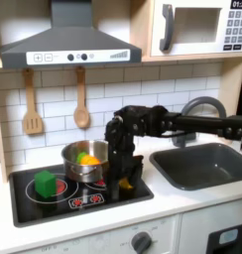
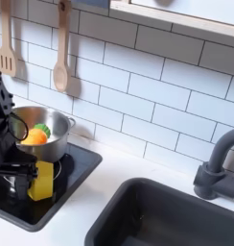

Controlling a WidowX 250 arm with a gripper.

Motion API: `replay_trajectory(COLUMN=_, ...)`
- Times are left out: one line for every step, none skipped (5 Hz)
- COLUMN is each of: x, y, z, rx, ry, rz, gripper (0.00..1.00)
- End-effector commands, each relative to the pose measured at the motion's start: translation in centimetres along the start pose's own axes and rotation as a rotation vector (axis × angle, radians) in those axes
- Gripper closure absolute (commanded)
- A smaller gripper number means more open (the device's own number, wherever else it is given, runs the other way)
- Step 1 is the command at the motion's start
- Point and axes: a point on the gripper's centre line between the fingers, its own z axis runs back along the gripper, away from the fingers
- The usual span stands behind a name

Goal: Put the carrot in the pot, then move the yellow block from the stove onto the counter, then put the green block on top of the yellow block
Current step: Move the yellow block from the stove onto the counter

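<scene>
The steel pot stands at the back of the black stove. The orange carrot lies inside it, green end showing. In the first exterior view, the green block rests on the stove's left burner. My gripper reaches down at the stove's front right and is shut on the yellow block, which is at or just above the cooktop. The cream counter lies between the stove and the sink.
A dark sink with a grey faucet lies on the right in both exterior views. A wooden spatula and spoon hang on the tiled wall. A range hood and microwave are overhead.
</scene>
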Motion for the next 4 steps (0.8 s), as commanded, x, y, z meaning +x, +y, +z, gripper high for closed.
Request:
replay_trajectory(x=-0.5, y=-0.1, z=1.0, rx=-0.001, ry=-0.022, rz=-0.012, gripper=0.00)
replay_trajectory(x=0.0, y=-0.4, z=2.4, rx=-0.014, ry=-0.047, rz=-0.029, gripper=0.00)
replay_trajectory(x=0.0, y=-0.9, z=2.5, rx=-0.023, ry=-0.027, rz=-0.039, gripper=0.00)
replay_trajectory(x=0.2, y=-0.9, z=3.2, rx=-0.018, ry=-0.029, rz=-0.039, gripper=0.00)
